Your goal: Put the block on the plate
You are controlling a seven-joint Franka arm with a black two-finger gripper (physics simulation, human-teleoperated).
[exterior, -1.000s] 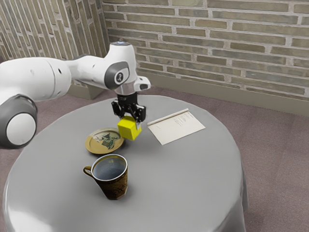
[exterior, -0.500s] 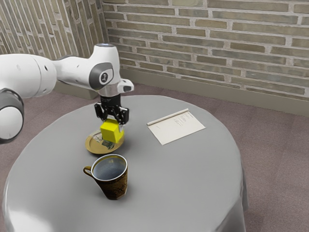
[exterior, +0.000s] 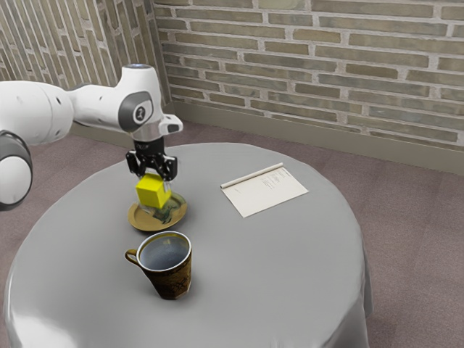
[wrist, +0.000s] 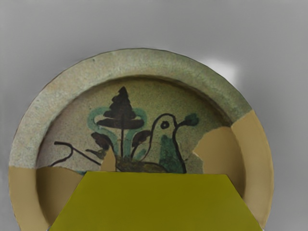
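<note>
My gripper [exterior: 154, 190] is above the plate in the exterior view, shut on the yellow block [exterior: 151, 192] and pointing down. The block hangs over the part of the plate [exterior: 147, 222] toward the exterior view's left and hides some of its painting. In the wrist view the block [wrist: 156, 204] covers part of the round plate [wrist: 260, 159], which carries a painted bird and plant. Whether the block's underside touches the plate cannot be told.
A brown patterned mug [exterior: 172, 279] with a handle stands close to the plate, nearer the exterior camera. An open notebook [exterior: 265, 191] lies toward the exterior view's right. Both rest on a round grey-covered table [exterior: 275, 283].
The arm has carried the block toward the exterior view's left, from beside the plate to over it. Plate, mug and notebook have stayed where they were.
</note>
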